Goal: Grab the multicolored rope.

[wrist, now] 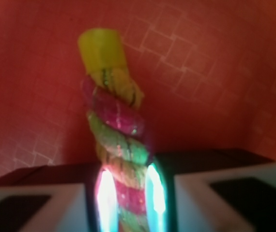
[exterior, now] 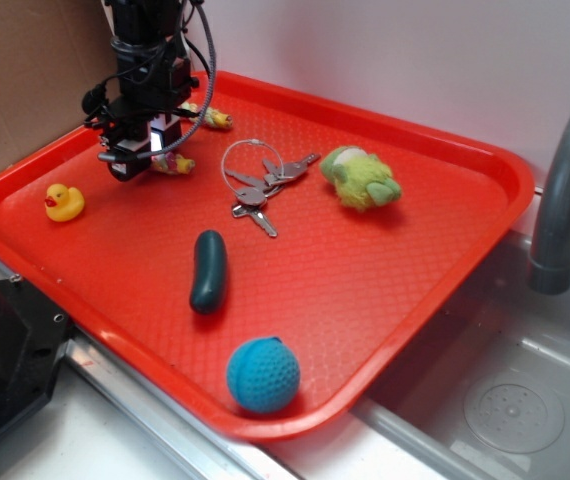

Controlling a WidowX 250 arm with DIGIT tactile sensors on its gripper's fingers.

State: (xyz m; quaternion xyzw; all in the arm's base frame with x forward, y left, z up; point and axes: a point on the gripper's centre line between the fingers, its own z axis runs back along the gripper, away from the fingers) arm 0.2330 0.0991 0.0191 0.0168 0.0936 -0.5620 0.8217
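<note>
My fingers [wrist: 106, 198] sit closed on the multicolored rope [wrist: 114, 121], at the red tray's [exterior: 385, 290] far-left corner. I judge the narrow bite could let the braid slip or twist free when lifted. Its long axis runs straight away from the wrist camera, yellow tip outermost.

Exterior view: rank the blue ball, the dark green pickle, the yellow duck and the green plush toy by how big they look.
1. Blue ball, though it sits nearest the camera, which inflates it.
2. Green plush toy and dark green pickle: too alike to separate; the pickle is longer, the plush bulkier.
3. Yellow duck, clearly smallest.
</note>
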